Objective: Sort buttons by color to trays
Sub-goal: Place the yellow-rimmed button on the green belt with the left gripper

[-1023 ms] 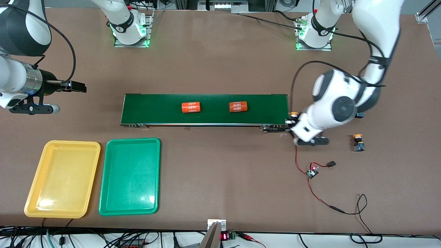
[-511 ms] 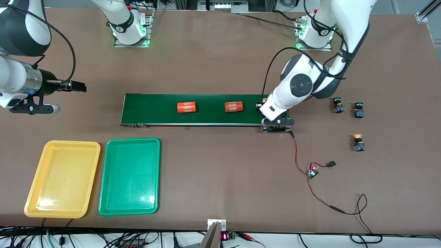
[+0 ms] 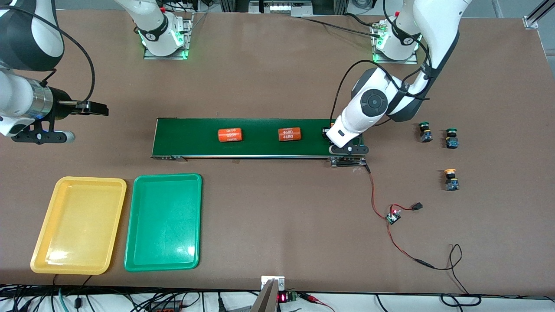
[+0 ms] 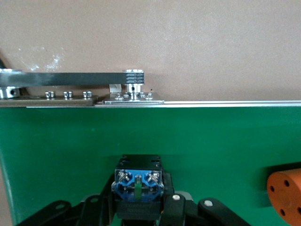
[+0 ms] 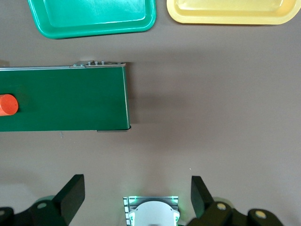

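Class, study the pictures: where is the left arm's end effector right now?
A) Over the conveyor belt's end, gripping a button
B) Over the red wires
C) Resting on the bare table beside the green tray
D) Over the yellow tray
A: the left end effector holds a button over the green conveyor belt.

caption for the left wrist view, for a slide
Left end effector holding a button over the green conveyor belt, orange cylinder nearby.

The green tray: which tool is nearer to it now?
Right. The right tool hangs over bare table past the conveyor belt's end, near the green tray. The left tool holds a button over the belt's other end.
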Robot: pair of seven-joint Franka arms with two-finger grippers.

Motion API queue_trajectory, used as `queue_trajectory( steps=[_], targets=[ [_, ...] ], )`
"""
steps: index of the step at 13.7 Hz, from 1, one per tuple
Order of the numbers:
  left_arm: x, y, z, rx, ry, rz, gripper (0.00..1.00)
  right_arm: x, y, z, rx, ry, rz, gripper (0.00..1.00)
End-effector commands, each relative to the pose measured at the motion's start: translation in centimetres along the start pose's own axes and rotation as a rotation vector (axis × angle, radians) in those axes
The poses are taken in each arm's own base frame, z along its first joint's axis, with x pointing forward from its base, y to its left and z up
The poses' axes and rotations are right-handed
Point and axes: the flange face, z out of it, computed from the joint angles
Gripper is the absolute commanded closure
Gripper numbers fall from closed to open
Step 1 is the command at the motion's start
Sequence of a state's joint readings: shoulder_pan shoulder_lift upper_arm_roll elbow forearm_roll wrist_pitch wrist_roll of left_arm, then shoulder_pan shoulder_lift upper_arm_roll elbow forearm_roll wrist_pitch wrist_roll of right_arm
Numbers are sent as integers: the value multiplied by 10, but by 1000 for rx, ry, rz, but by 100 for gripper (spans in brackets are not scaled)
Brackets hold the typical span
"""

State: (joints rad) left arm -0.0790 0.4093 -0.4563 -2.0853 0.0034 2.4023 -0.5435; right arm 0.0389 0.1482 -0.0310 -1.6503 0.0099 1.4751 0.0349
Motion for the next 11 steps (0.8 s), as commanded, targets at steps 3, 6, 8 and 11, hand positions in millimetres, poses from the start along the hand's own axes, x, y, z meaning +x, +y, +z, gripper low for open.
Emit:
queue_trajectory(
  steps=[3,6,8,11],
  targets=[
    [-1,1,-12,12,27,-14,0,-3,3,0,19,-8,-9,0],
    [8,2,-36,9,46,-25,0,-3,3,0,19,-8,-9,0],
    [22,-4,-72,47,7,-34,0,-3,3,0,19,-8,-9,0],
    [56,-45,-120,88,-26,-43,0,-3,3,0,19,-8,-9,0]
  ],
)
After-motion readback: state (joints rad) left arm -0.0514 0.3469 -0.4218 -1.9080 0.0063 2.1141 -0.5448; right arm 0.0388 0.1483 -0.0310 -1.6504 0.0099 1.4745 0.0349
